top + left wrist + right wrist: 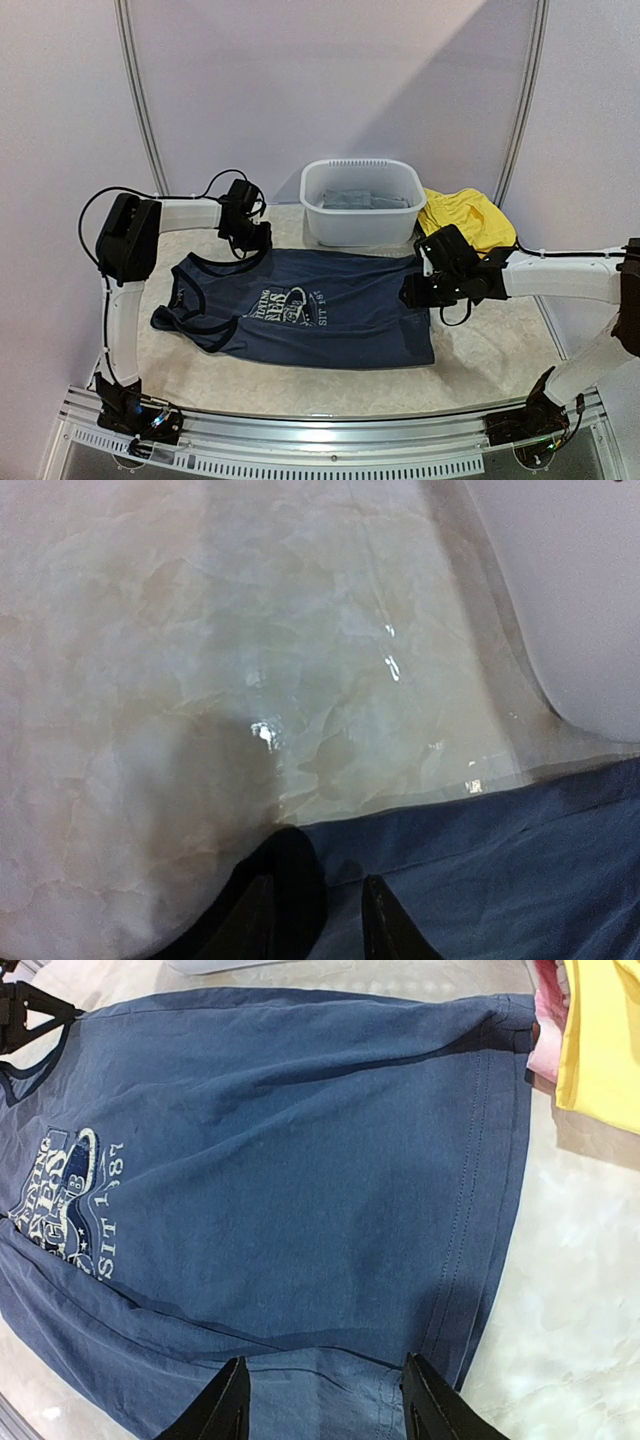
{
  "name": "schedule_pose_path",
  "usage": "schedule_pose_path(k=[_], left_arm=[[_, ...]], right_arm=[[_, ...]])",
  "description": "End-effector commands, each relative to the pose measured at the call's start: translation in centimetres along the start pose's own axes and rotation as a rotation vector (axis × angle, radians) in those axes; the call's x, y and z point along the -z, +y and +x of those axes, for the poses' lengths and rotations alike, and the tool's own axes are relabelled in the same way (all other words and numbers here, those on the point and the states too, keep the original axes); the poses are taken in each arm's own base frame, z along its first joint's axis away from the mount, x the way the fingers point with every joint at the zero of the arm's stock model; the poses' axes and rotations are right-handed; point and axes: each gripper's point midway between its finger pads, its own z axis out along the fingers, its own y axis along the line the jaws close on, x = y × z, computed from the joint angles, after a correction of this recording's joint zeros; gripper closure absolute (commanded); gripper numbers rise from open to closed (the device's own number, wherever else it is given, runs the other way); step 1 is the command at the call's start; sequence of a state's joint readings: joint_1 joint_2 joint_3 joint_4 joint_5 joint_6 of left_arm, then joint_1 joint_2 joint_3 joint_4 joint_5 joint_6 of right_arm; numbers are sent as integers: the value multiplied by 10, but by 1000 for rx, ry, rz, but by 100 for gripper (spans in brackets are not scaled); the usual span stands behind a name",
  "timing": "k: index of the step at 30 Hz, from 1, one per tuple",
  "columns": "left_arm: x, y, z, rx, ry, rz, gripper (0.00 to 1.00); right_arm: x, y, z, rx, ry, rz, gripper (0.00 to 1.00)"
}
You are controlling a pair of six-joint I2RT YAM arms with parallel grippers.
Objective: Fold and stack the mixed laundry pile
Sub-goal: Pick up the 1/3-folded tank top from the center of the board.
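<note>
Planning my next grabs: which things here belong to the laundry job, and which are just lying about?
Job: navy tank top; yellow garment; pink garment beside it; probably the grey cloth inside the white basin.
Lying about: white basin; table.

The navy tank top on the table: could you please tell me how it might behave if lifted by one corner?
Probably floppy: the tank top lies flat with soft creases, so it should drape and sag. Likely light, being thin fabric. Pushed, it may bunch up rather than slide on the table.
</note>
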State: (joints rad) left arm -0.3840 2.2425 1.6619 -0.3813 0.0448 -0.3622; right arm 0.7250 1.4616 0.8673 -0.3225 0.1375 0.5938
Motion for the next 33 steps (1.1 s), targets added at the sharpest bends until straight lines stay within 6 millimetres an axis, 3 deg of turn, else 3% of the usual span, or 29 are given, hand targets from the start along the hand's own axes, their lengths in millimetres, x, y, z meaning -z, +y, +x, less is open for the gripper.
schedule_pose_path(k=[1, 4, 7, 8, 13, 18, 23, 33], left_arm=[[-9, -4, 16, 13, 58, -15, 71], [-10, 0, 16, 26, 56, -44, 74], [-12, -3, 13, 27, 45, -30, 97], [-12, -8, 13, 25, 44, -9, 100], [7, -28, 11, -11, 10, 43, 100], [31, -36, 17, -19, -15, 76, 100], [48, -37, 29, -42, -18, 83, 100], [72, -35, 63, -80, -12, 79, 100]], right_arm=[[3, -9, 3, -13, 1, 25, 47], [3, -10, 4, -14, -1, 23, 47], [5, -10, 4, -15, -4, 23, 48], [5, -10, 4, -15, -5, 25, 47], [8, -14, 0, -23, -29, 41, 47], [7, -15, -4, -35, -41, 53, 47], [5, -17, -9, -47, -53, 65, 45], [-2, -24, -29, -133, -63, 47, 31]])
